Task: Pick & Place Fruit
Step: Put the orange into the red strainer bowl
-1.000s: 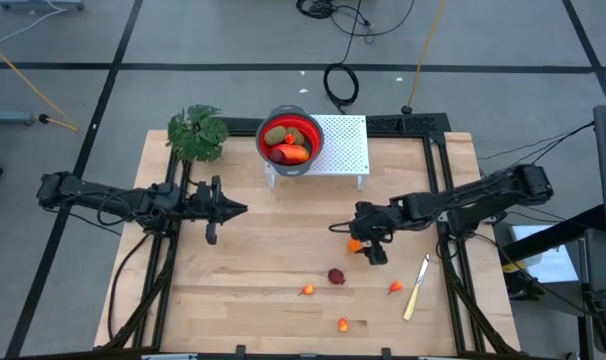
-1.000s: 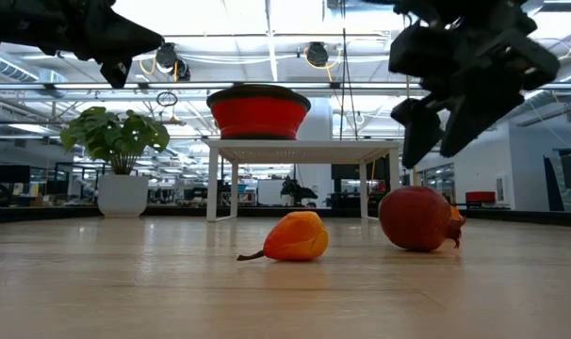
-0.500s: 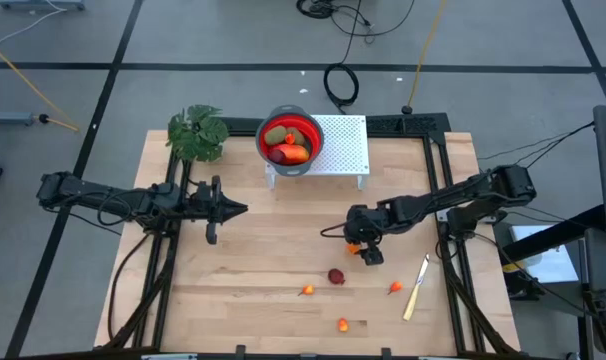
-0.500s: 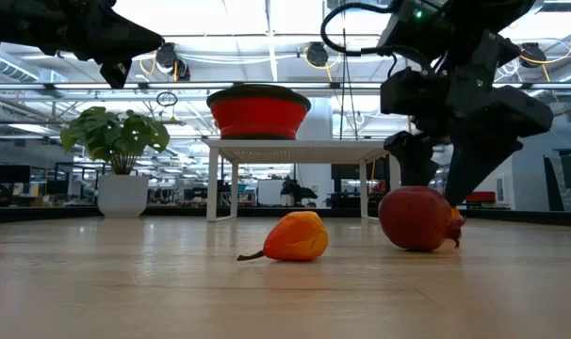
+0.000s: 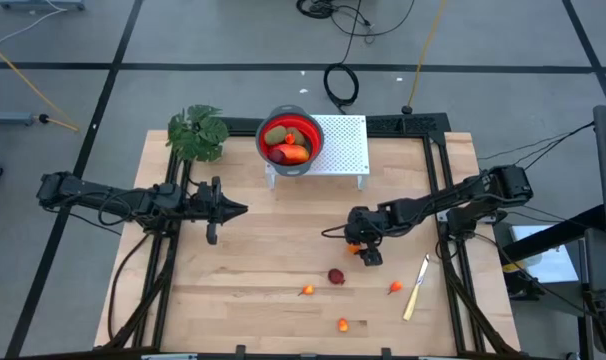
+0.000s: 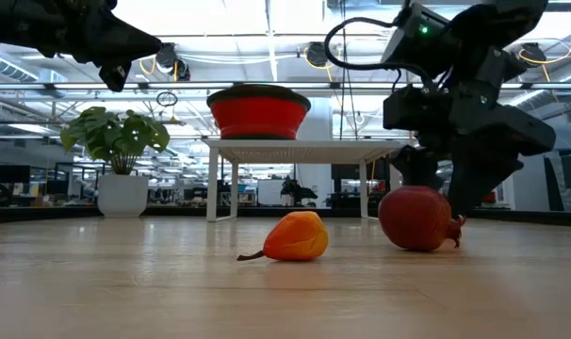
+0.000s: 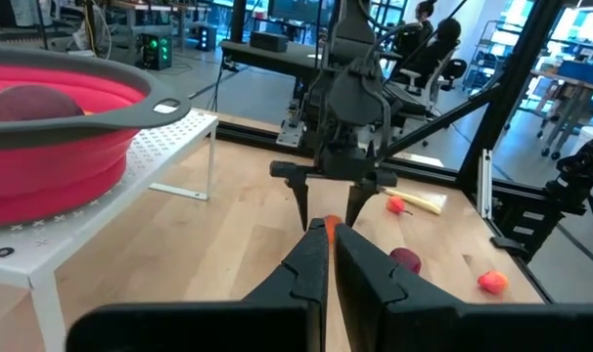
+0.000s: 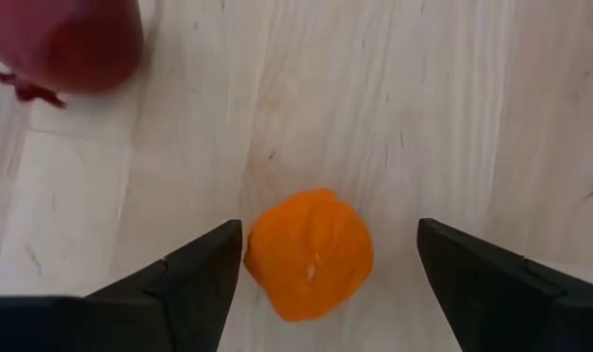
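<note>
While the left gripper [image 5: 241,209] waits with its fingers together over the left half of the wooden table [image 5: 273,300], the right gripper [image 5: 354,243] is low over the small round orange toy fruit [image 8: 309,254], fingers apart with one on each side, not touching it. Just beside it lies the dark red round fruit [image 8: 67,41], and more fruit fills the red collapsible bowl [image 5: 305,131] on the white perforated stand [image 5: 348,150] at the far side.

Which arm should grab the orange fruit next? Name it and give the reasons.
Right. The right gripper is over the orange fruit with its fingers open on either side. The left gripper hangs shut, far across the table.
</note>
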